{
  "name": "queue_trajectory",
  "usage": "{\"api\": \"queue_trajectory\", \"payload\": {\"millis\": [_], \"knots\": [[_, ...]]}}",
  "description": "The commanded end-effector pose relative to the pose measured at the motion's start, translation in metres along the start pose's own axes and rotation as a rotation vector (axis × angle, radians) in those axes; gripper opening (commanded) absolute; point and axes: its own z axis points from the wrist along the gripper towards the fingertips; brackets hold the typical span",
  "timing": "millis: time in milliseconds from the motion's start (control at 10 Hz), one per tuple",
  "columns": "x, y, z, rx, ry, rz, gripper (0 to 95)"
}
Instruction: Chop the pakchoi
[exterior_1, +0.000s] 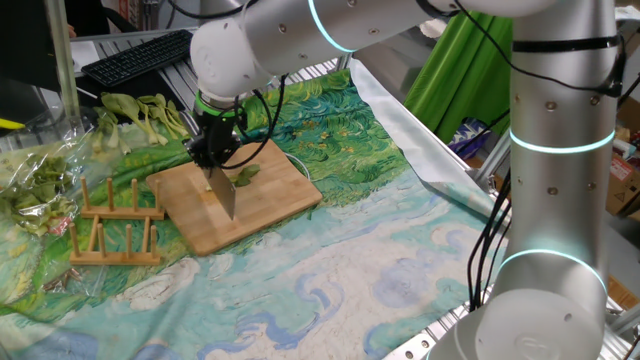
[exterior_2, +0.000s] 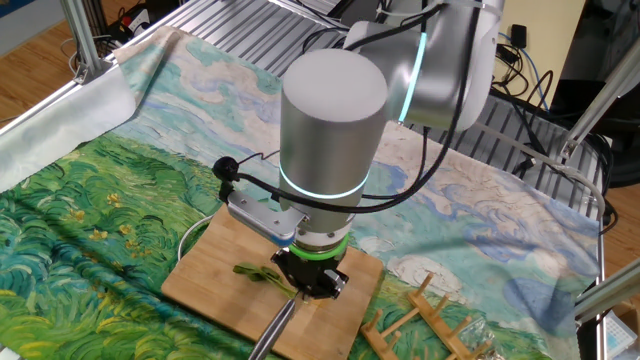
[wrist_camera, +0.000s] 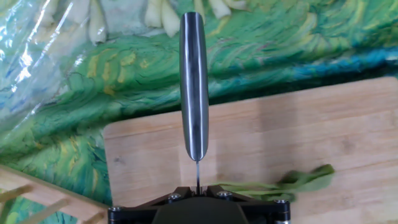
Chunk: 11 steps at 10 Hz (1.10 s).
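**Knife held over the cutting board, pakchoi beside the blade**

Your gripper (exterior_1: 213, 158) is closed on the knife (exterior_1: 224, 194), whose blade hangs down to the bamboo cutting board (exterior_1: 270, 200). The pakchoi (exterior_2: 262, 273), a thin green leaf, lies flat on the board just beside the blade; in the hand view it (wrist_camera: 287, 183) stretches to the right of the knife handle (wrist_camera: 194, 87). A wooden rack (exterior_1: 112, 228) stands left of the board on the painted cloth (exterior_1: 350, 270) covering the surface. A bunch of pale-stemmed stalks (exterior_1: 145, 112) rests behind the board.
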Motion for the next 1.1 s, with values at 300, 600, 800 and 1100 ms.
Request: {"api": "queue_trajectory", "payload": {"millis": [300,600,800,1100], "knots": [[-0.0093,-0.0064,-0.0015,0.031,0.002,-0.052,0.0],[-0.0113,-0.0093,-0.0032,0.028,0.004,-0.051,0.0],[-0.0113,-0.0093,-0.0032,0.029,0.006,-0.035,0.0],[-0.0113,-0.0093,-0.0032,0.097,0.006,0.021,0.0]]}}
